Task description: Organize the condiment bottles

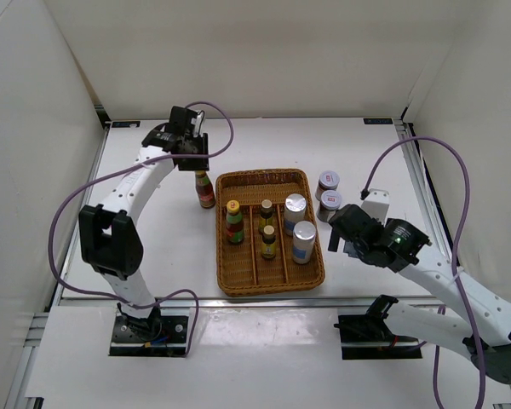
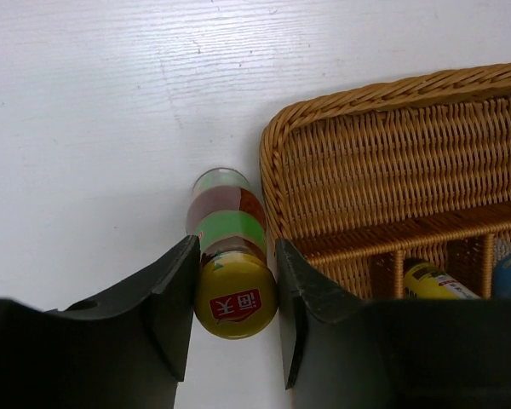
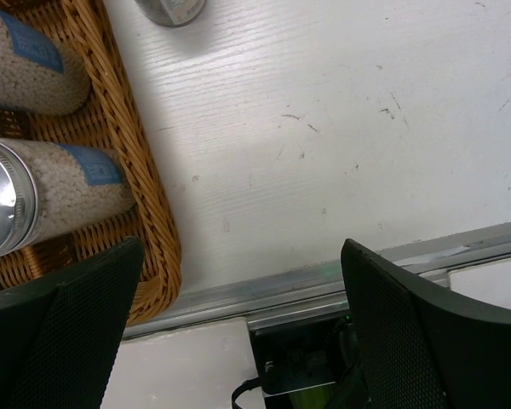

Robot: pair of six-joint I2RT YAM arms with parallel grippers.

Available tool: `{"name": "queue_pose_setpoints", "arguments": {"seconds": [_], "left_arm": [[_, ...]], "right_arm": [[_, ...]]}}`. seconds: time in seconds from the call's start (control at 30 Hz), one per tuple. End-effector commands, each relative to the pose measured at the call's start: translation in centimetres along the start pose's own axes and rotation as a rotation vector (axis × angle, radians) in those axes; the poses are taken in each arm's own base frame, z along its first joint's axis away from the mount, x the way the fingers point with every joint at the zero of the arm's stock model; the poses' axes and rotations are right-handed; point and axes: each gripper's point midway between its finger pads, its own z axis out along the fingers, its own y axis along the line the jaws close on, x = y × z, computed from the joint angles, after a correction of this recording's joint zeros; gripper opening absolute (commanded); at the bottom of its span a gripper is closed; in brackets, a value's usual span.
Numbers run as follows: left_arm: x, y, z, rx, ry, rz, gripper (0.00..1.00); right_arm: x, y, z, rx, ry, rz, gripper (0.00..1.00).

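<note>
Wicker tray (image 2: 392,128), ribbed weave. Left gripper (image 2: 236,249) pinches glossy round yellow cap of red sauce bottle (image 2: 228,211); right gripper (image 3: 243,249) gapes wide.

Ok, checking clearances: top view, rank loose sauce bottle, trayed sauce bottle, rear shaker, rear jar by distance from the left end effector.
1. Loose sauce bottle, gripped by the left end effector.
2. Trayed sauce bottle, left compartment.
3. Rear shaker, right compartment.
4. Rear jar, far right.
</note>
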Motion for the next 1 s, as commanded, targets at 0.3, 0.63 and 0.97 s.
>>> {"name": "queue_pose_setpoints", "arguments": {"seconds": [0.3,0.63,0.97], "left_arm": [[-6.9,-1.3,-16.1,0.033,-0.343,0.019,0.11],[-4.5,-5.3,-26.7,0.216,-0.451,0.118,0.11],[0.9,-7.9,-30.4,0.421,-0.389,0.18,0.11]], "right_arm": [[-0.6,-1.5,0.0,0.055,-0.052,0.026,1.0],[-0.4,-1.0,0.3,0.056,-0.04,0.03,1.0],[-0.7,-0.1,0.3,0.039,-0.03,0.027,1.0]]}}
